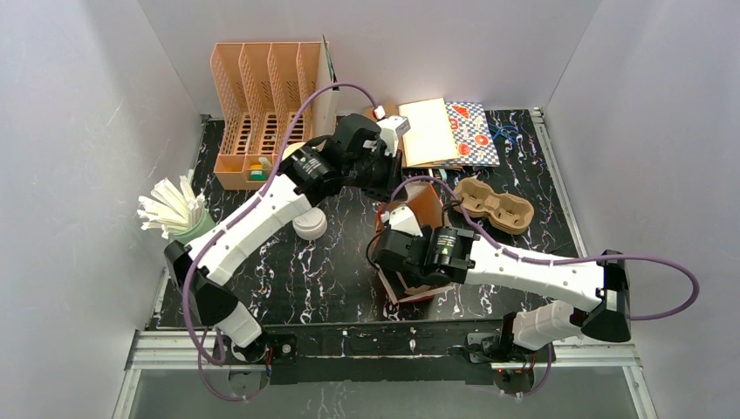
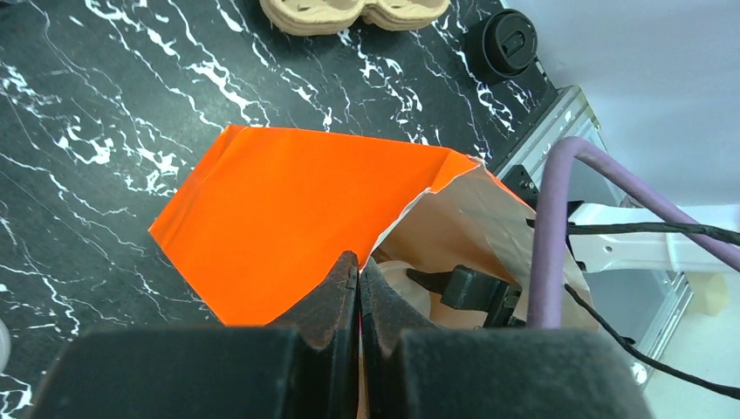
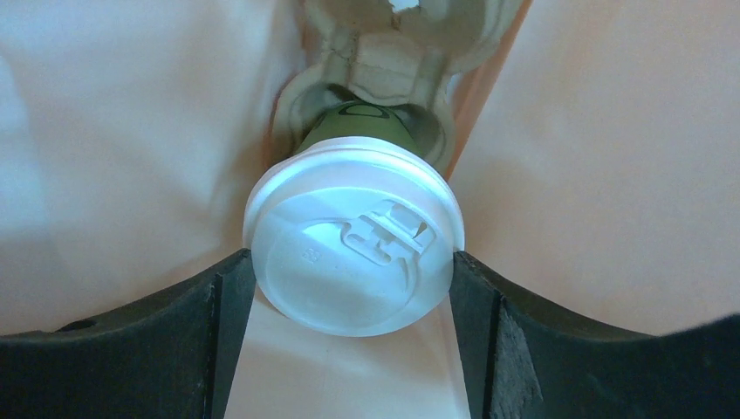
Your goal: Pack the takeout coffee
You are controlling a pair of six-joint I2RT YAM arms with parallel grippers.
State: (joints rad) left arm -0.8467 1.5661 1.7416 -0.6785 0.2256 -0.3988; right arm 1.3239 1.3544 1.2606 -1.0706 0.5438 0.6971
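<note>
Right wrist: right pincer grips the white-lidded cup; seat it straight into the carrier while left pincer, fully closed, pinches the bag.

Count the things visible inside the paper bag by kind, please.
Pulp cup carrier: 1
Green cup with white lid: 1
Total inside the paper bag: 2

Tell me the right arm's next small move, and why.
Probably open the right gripper to let go: its fingers press both sides of the white-lidded cup, whose green body already looks sunk in the carrier inside the bag, which the left gripper pinches open.
</note>
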